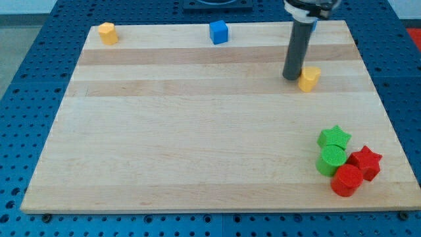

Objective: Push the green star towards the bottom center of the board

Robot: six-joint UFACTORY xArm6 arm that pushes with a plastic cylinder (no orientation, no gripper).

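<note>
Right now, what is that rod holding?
Nothing: my tip has no jaws. It rests beside a yellow block, far from the green star.

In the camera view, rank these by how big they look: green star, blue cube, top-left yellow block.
1. green star, largest, though it lies nearer the view's bottom.
2. blue cube and top-left yellow block: too alike to rank.

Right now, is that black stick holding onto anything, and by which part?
Nothing is held. My tip only pushes; it stands just to the view's left of a yellow block, far from the green star.
</note>
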